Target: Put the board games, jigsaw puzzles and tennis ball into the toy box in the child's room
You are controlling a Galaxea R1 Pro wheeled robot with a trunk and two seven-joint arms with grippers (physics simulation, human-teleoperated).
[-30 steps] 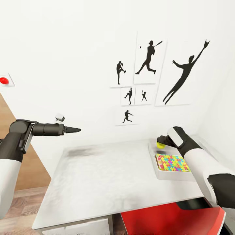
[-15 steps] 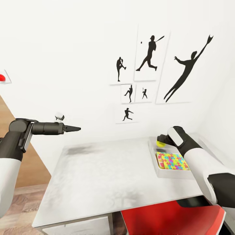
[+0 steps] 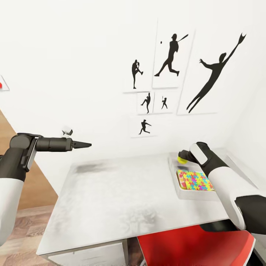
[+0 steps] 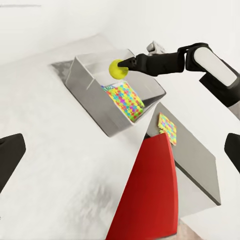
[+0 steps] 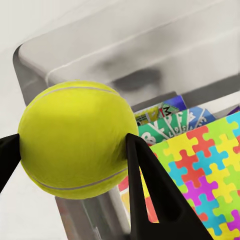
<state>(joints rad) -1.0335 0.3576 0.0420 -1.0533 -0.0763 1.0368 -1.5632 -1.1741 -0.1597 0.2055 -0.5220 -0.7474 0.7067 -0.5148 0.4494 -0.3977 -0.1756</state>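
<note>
Right hand [image 3: 181, 156] grips the tennis ball [image 3: 180, 159], fingers [image 5: 150, 192] pinched on both sides of it. Ball is up in the air, above the far end of the toy box [image 3: 192, 194], not touching the box. In the left wrist view the same ball [image 4: 117, 69] sits at the tip of the right hand [image 4: 125, 66], over the open box [image 4: 87, 85].

Just below and behind the right hand, inside the box, a jigsaw puzzle [image 3: 194, 180] lies flat on top, covering about the near half of the inside. Under it, a board game [image 5: 167, 122] with green and blue print pokes out toward the ball side; a red-yellow edge [image 3: 179, 180] of something shows along the puzzle's side. Second jigsaw puzzle [image 4: 168, 128] lies on the lower grey section beyond the box, on the side away from the left hand, well apart from the right hand.

Left hand [image 3: 84, 145] is well apart from the box, hanging in the air off the surface's [image 3: 122, 195] far left corner, pointing across toward the right hand. Its fingers [image 4: 10, 152] sit far apart at the picture's edges in its wrist view, so spread wide, holding nothing.

Red chair [image 3: 192, 245] sits near the surface edge, below the right arm. Black silhouette pictures [image 3: 170, 55] on the wall behind.
</note>
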